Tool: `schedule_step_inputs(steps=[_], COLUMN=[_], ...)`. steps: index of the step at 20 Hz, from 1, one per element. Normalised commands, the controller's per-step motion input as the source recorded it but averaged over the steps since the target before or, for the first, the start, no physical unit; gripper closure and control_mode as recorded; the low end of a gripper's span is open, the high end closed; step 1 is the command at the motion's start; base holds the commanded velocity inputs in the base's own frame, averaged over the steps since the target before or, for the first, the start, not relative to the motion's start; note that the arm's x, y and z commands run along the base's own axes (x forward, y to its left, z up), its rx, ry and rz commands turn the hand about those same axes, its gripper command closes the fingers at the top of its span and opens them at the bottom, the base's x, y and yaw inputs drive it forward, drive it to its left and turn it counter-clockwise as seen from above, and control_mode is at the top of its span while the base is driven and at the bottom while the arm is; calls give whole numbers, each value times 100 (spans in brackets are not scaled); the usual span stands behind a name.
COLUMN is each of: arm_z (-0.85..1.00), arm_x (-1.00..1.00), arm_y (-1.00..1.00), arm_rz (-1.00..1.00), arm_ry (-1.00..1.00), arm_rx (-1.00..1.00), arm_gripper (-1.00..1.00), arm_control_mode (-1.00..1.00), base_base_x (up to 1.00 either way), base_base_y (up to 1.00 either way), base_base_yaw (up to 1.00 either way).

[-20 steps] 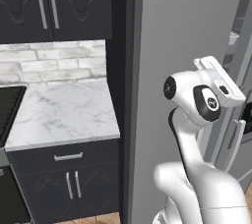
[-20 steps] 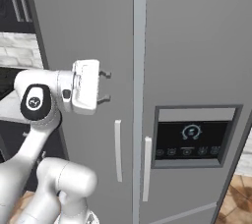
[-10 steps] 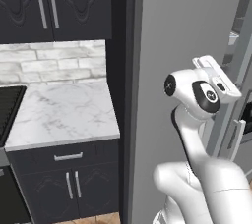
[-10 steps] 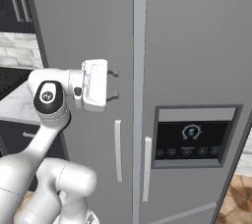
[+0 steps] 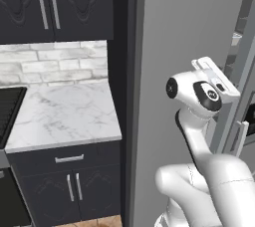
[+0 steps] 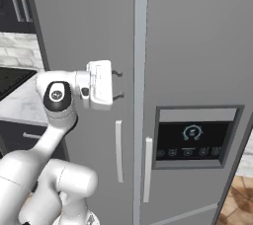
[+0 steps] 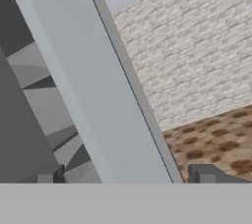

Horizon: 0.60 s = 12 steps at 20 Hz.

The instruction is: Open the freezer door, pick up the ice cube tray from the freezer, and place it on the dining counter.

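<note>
Step in hand: the robot is working on the freezer door (image 6: 84,46), judged to be at the opening stage, with the tray pickup not yet begun.
Freezer door: in the hand view its edge (image 7: 93,95) is slanting between the fingertips, with grey shelves showing beside it, so it is apparently standing ajar.
Handle: the pale bar (image 6: 118,151) is sitting below the gripper.
Gripper: the gripper (image 6: 117,85) is standing wide open, grasping nothing.
Doing it well: the fingers should be straddling the door edge squarely, then swinging along the hinge arc.
Arm pose: the forearm is rising from the base and the wrist is pointing level at the freezer (image 5: 184,32).
Ice cube tray: it cannot be made out.
</note>
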Motion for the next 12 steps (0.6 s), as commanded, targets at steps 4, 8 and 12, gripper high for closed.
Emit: schedule_step_inputs(steps=[4,8,12], arm_z=[-1,0,-1], arm_x=[38,39,42], arm_y=[-34,-33,-27], arm_rz=[0,0,0], arm_ry=[0,0,0], arm_rx=[0,0,0], arm_gripper=[-100,-100,-100], arm_control_mode=[-100,-100,-100], base_base_x=[0,0,0], base_base_y=[0,0,0], base_base_yaw=[0,0,0])
